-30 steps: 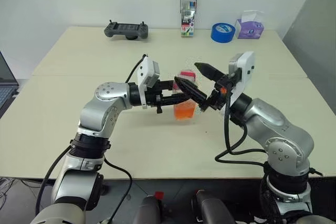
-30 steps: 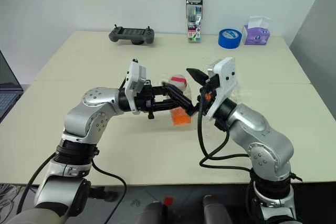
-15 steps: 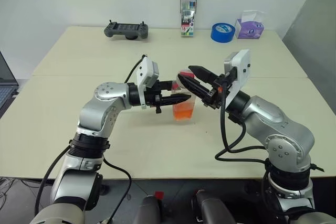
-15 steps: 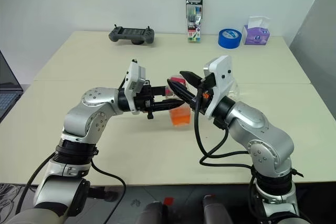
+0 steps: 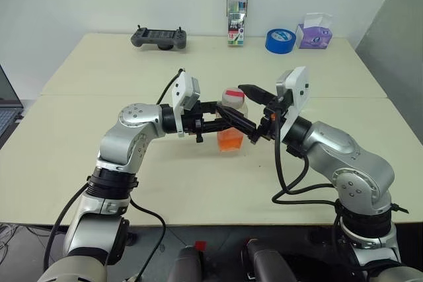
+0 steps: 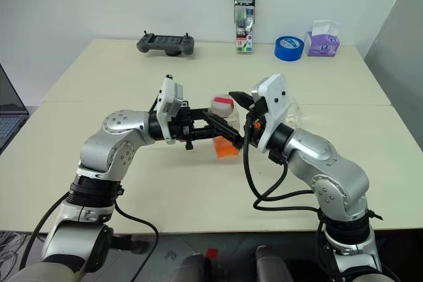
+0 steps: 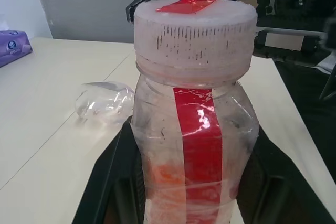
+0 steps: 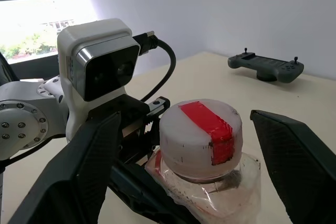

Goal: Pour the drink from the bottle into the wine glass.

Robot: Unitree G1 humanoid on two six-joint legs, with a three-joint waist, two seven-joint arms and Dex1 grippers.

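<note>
The bottle (image 5: pixel 232 122) is a small clear plastic one with a red-and-white cap (image 8: pixel 200 136) and a red label strip (image 7: pixel 203 145). It is held upright in the air over the table's middle. The orange drink (image 5: pixel 231 140) fills its lower part. My left gripper (image 5: pixel 225 122) comes in level from the left and is shut on the bottle's body. My right gripper (image 8: pixel 185 116) is open, with one finger on each side of the cap and a gap to each. The wine glass (image 7: pixel 102 103) is clear and sits on the table beyond the bottle, partly behind my right wrist (image 6: pixel 295 111).
Along the table's far edge stand a black game controller (image 5: pixel 158 36), a pack of markers (image 5: pixel 237 16), a blue tape roll (image 5: pixel 280 39) and a purple tissue box (image 5: pixel 313 33). A laptop's edge (image 5: pixel 6 107) shows at the far left.
My right gripper has come in from the bottle's right side, narrowed for a moment, and now stands wide again astride the cap. The left gripper and the bottle have kept still.
</note>
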